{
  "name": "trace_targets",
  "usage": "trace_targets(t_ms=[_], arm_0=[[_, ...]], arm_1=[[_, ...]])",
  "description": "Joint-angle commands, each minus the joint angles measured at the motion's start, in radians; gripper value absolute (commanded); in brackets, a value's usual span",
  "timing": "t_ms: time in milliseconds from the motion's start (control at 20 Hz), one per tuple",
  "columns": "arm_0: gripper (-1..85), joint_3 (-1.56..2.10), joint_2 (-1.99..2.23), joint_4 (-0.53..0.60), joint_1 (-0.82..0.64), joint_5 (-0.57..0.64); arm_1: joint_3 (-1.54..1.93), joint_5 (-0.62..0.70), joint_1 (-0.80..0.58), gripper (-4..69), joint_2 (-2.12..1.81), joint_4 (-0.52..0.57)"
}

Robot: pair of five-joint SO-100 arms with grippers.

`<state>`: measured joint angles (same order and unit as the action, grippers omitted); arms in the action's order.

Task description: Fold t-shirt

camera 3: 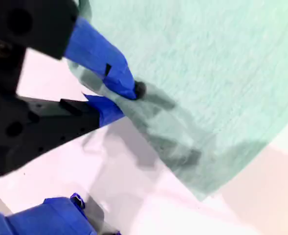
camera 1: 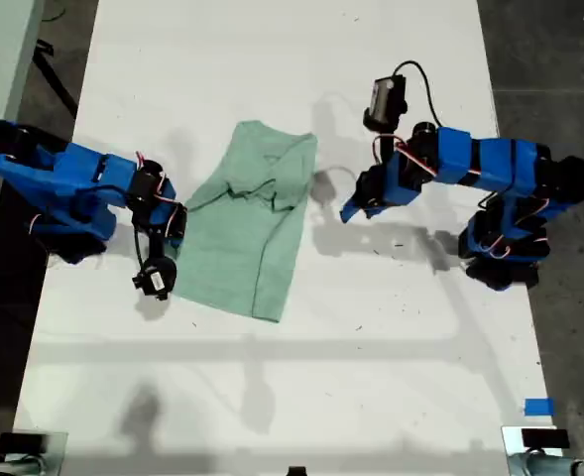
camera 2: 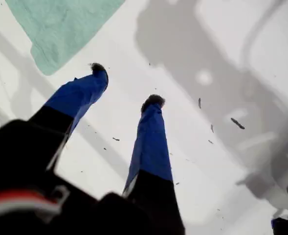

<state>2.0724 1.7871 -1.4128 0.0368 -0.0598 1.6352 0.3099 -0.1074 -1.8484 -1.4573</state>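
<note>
T-shirt [camera 1: 247,223] lying partly folded mid-table [camera 1: 391,347], my second gripper [camera 3: 121,100] at its edge on the exterior view's left, jaws pinching the cloth, my first gripper [camera 2: 126,85] on the exterior view's right, jaws apart, empty, above bare table beside the shirt.

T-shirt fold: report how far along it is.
Done: one side of the t-shirt lies folded over itself. In hand: my second gripper pinches its edge at the exterior view's left; my first gripper hangs open off the cloth. Left: the remaining folds.
</note>
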Motion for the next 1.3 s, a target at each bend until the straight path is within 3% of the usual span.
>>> trace_targets(t_ms=[0, 550, 600, 650, 700, 800, 1250], arm_0=[[0.0, -0.270, -0.137, -0.080, 0.026, -0.020], [0.4, -0.879, -0.686, -0.060, 0.103, 0.071], [3.3, -0.896, -0.723, -0.023, 0.091, 0.103], [16.0, -0.927, -0.761, -0.003, 0.078, 0.144], [31.6, -0.962, -0.792, -0.014, 0.067, 0.172], [35.3, -0.976, -0.764, -0.046, 0.044, 0.216], [33.7, -0.844, -0.201, -0.347, -0.008, 0.287]], arm_1=[[0.000, -0.018, 0.012, 19.6, -0.081, 0.032], [0.044, -0.040, 0.029, 19.2, -0.107, 0.054], [0.048, -0.043, 0.032, 19.2, -0.110, 0.054], [0.052, -0.046, 0.037, 19.2, -0.115, 0.054], [0.060, -0.051, 0.040, 19.2, -0.124, 0.054], [0.083, -0.061, 0.043, 19.2, -0.147, 0.058], [0.103, -0.104, 0.112, 19.9, -0.206, 0.061]])
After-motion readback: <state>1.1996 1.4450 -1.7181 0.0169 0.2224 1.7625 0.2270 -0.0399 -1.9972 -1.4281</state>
